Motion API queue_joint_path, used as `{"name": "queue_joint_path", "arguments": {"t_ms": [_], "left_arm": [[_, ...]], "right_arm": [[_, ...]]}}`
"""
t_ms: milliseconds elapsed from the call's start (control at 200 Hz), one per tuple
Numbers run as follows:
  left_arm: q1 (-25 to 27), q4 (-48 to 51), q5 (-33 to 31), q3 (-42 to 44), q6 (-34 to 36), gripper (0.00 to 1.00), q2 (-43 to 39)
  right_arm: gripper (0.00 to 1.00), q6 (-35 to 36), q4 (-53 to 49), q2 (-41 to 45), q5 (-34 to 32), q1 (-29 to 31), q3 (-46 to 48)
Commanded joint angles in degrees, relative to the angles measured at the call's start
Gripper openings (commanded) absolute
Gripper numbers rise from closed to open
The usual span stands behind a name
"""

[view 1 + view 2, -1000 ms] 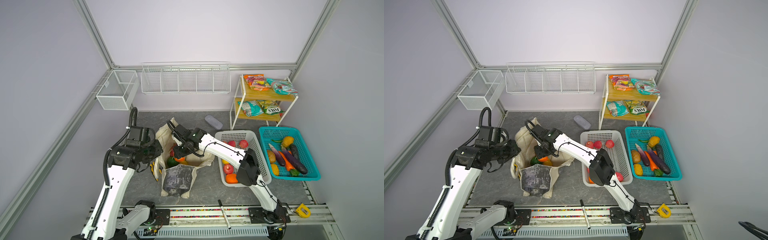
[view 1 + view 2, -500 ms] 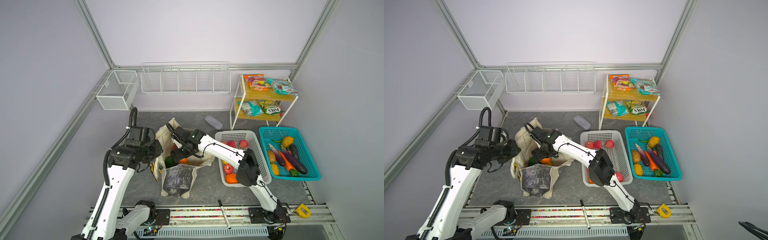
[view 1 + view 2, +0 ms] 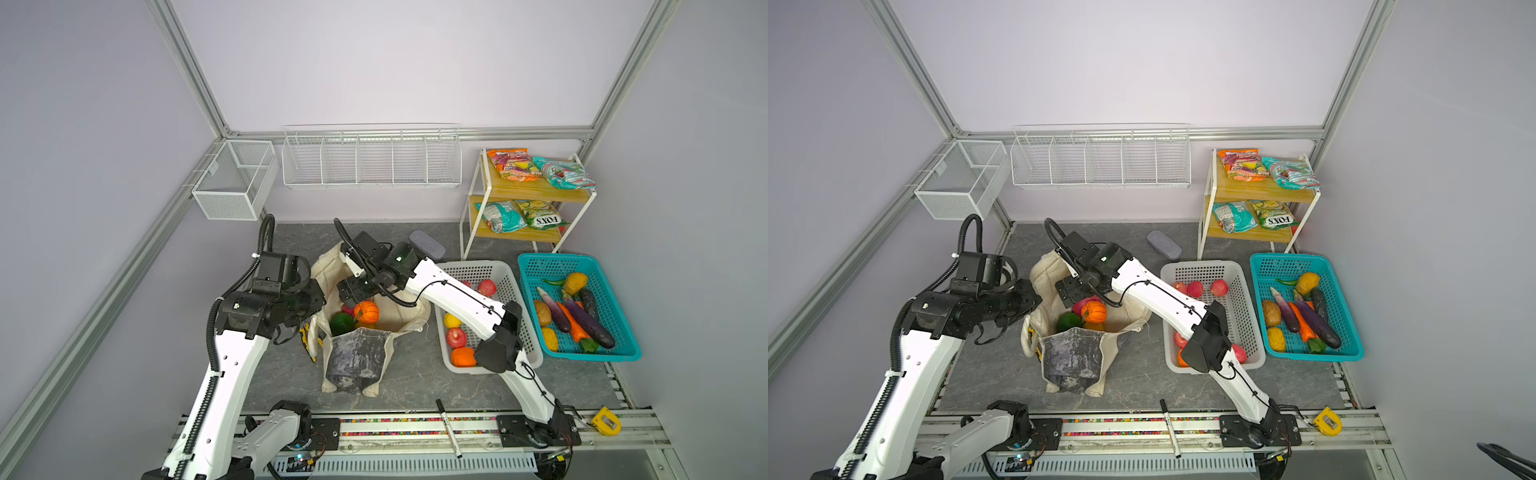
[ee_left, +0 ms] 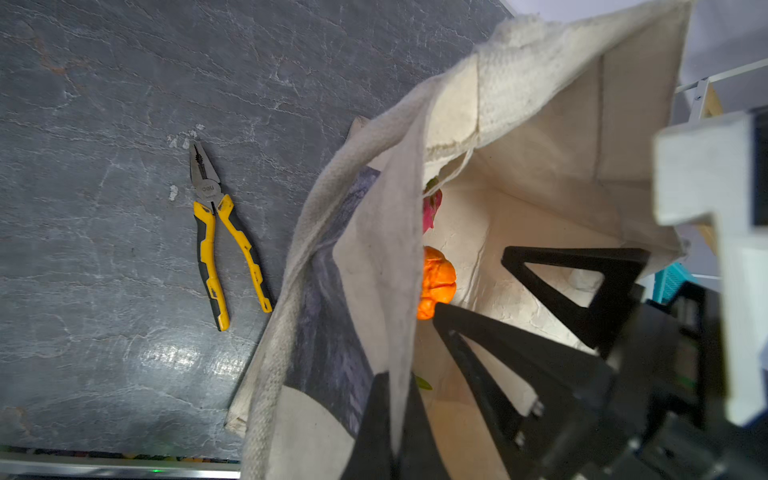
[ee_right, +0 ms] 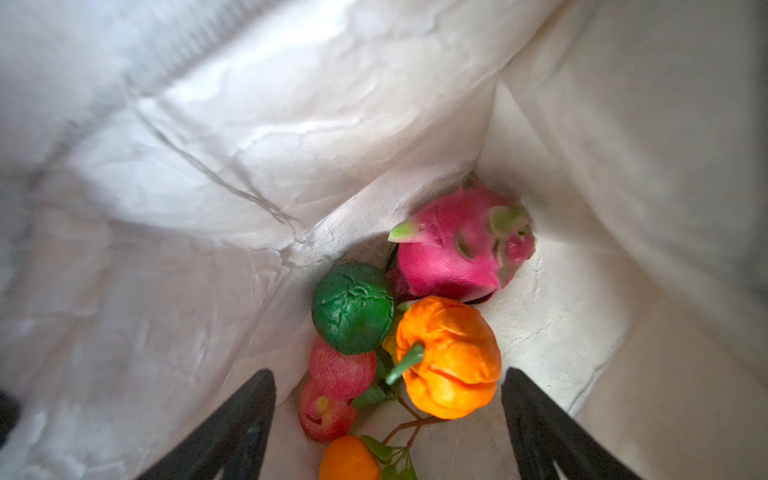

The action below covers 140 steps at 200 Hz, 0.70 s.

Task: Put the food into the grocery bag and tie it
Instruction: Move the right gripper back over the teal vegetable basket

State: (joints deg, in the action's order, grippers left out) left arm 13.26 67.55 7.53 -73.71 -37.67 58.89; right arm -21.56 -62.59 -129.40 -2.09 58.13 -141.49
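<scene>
Pumpkin [image 5: 451,357] just past spread R fingers [image 5: 232,424].

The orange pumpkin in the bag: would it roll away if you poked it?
Probably only a little: the pumpkin is round, but it rests against the dragon fruit and green vegetable at the bottom of the bag, which should stop it. Its wrinkled, dented skin suggests it is soft and light, likely squashy when squeezed.

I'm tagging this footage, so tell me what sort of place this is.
Likely a robot lab cell staged as a grocery corner: bare walls in an aluminium frame, a shelf of snack packets, baskets of toy produce, and two robot arms filling a cloth bag.
</scene>
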Motion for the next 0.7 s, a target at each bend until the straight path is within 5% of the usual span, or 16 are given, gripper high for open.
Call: {"name": "queue_joint_path", "arguments": {"t_ms": [0, 370, 695], "left_arm": [[0.28, -0.66, -0.23, 0.67, -0.03, 0.00, -0.75], [0.28, -1.19, 0.04, 0.24, -0.13, 0.00, -0.18], [0.28, -1.02, 0.20, 0.15, 0.14, 0.00, -0.31]], "right_arm": [[0.88, 1.35, -2.13, 5.41, -3.13, -1.62, -1.24], [0.88, 1.07, -3.21, 18.08, -13.29, -8.26, 2.00], [0.88, 0.58, 1.91, 38.47, -21.62, -19.52, 25.26]]}}
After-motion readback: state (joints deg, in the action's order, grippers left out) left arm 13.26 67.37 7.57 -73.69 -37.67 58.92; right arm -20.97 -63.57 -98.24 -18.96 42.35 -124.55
